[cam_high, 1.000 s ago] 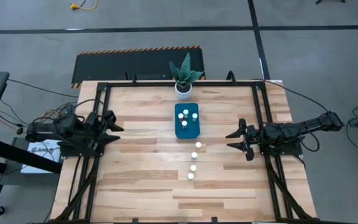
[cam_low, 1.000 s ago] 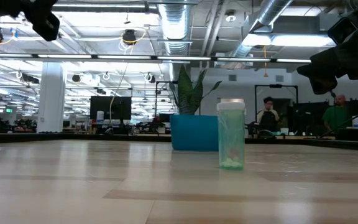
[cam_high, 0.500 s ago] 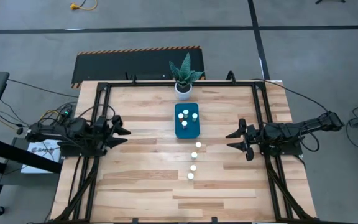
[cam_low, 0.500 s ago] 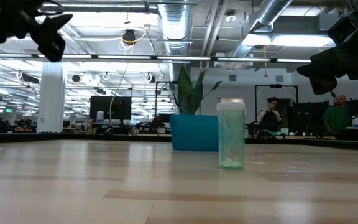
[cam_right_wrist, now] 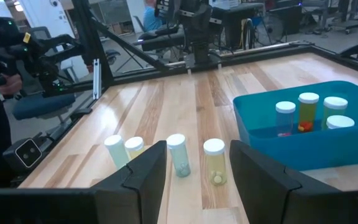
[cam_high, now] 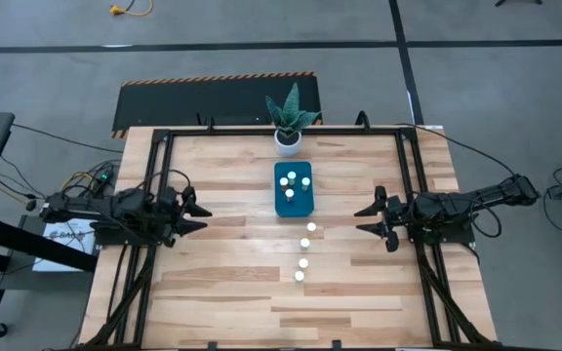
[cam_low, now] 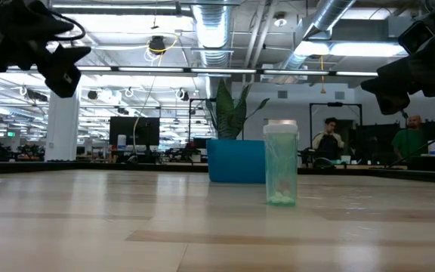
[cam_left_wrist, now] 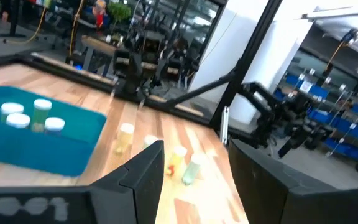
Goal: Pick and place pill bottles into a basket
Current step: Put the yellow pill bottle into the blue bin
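The teal basket stands at the table's middle, toward the far side, with several white-capped pill bottles upright in it. Several more bottles stand in a row on the wood just near of it; they also show in the right wrist view. My left gripper is open and empty above the table's left part, pointing toward the row. My right gripper is open and empty at the right, pointing at the row.
A white pot with a green plant stands at the far edge behind the basket. Black frame rails run along the table's left, right and far sides. People sit in the room beyond the table.
My left gripper has gone toward the table's right, toward the basket, and has come down a little. It stays open. The right arm, the basket and the bottles have kept still.
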Robot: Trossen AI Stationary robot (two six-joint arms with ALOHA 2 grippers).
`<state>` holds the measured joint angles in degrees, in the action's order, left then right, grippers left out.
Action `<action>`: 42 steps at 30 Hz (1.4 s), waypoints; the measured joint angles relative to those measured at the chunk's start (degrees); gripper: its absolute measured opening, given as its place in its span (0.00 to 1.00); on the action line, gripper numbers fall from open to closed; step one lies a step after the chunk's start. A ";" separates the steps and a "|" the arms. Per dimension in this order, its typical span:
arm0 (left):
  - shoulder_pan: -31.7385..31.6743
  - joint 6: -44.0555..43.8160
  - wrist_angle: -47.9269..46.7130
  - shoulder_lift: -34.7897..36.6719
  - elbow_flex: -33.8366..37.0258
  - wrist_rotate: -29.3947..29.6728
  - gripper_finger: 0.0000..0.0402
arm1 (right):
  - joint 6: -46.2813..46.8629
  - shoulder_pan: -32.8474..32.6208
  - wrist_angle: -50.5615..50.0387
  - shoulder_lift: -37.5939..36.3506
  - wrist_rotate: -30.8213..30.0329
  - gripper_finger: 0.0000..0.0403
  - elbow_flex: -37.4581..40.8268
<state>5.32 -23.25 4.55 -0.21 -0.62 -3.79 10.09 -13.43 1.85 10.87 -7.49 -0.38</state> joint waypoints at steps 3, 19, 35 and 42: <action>0.00 1.33 -1.98 0.00 0.00 0.06 0.42 | 0.00 0.00 -0.01 0.00 0.00 0.42 0.00; -0.02 6.41 -7.07 -0.15 -1.44 4.10 0.42 | 0.00 0.00 -0.01 0.00 0.00 0.42 0.00; -0.02 5.71 -7.27 -0.15 -1.46 4.09 0.42 | -26.21 0.46 1.27 0.00 -3.45 0.42 0.00; -0.02 5.69 -7.30 -0.15 -1.48 4.11 0.42 | -7.28 0.46 6.23 -0.02 -5.18 0.41 0.00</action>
<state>5.30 -17.56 -2.75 -0.36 -2.10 0.32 2.81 -12.97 8.08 10.85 -12.67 -0.38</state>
